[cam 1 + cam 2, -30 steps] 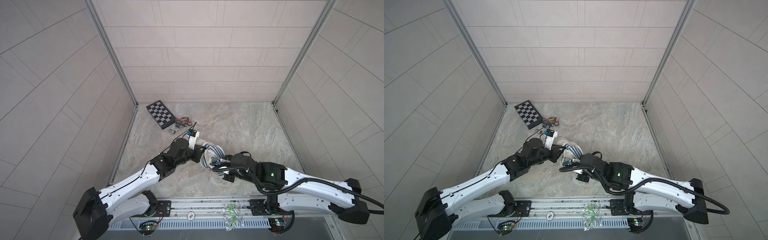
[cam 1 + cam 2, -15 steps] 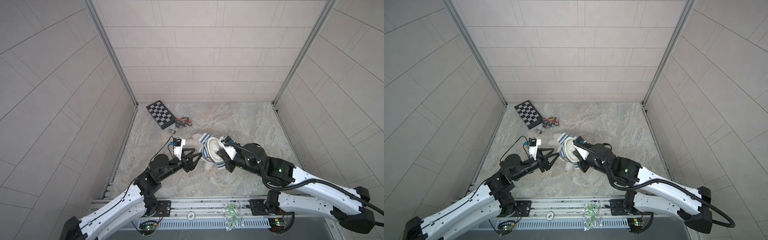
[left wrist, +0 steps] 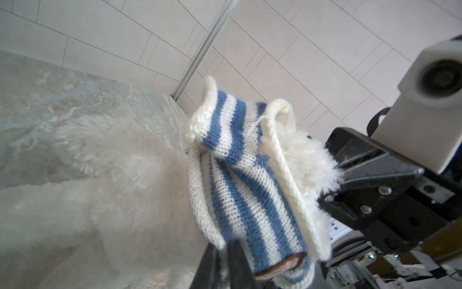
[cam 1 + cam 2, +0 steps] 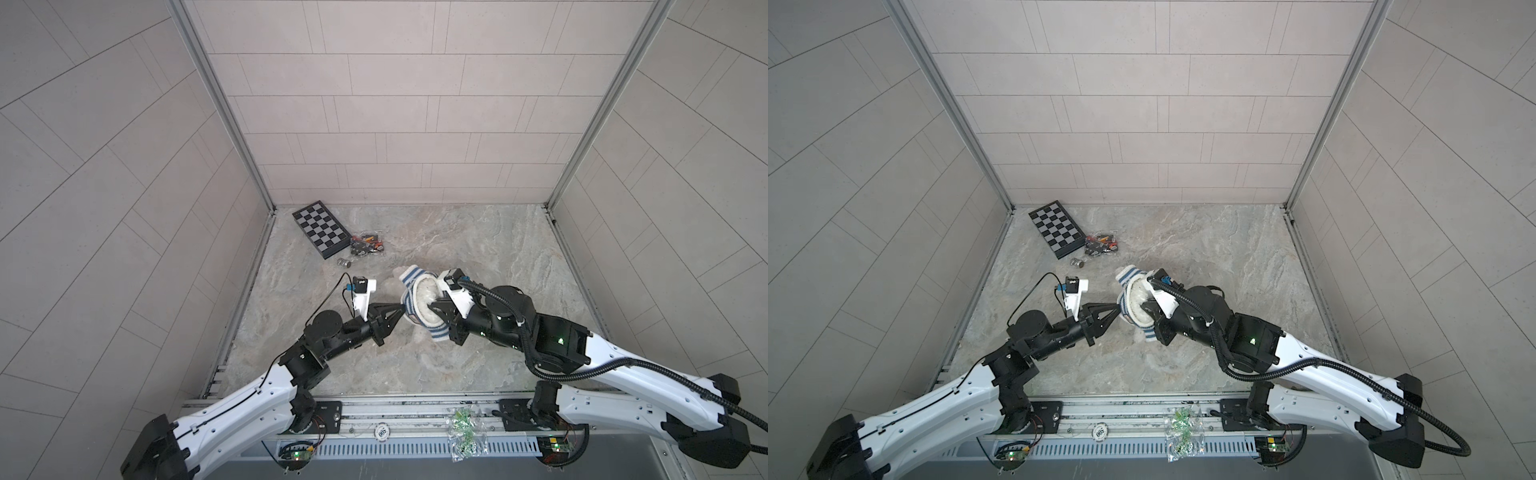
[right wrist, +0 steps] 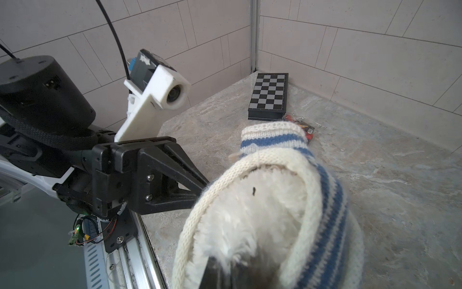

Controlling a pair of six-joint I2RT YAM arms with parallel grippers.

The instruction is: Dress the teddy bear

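Note:
The teddy bear [image 4: 424,296] [image 4: 1135,300] is a fluffy white plush held above the floor between both arms, with a blue-and-white striped knit shirt [image 4: 414,277] [image 4: 1128,275] partly pulled over it. My right gripper [image 4: 434,306] [image 5: 232,272] is shut on the bear's fur [image 5: 260,215] inside the shirt's cream opening [image 5: 325,200]. My left gripper [image 4: 400,310] [image 3: 225,262] is shut on the shirt's cream hem [image 3: 212,225], beside a small brown-edged badge [image 3: 282,265]. More white fur [image 3: 100,190] hangs beyond the shirt. The bear's face is hidden.
A folded chessboard [image 4: 320,228] lies at the back left by the wall, with a bag of small pieces [image 4: 365,245] and a small metal part [image 4: 344,262] beside it. A clear bag of green bits [image 4: 465,432] lies on the front rail. Tiled walls enclose three sides.
The right gripper has lifted the bear and shirt up and toward the back. The left gripper pulled away and opened, then came back and shut on the shirt's hem.

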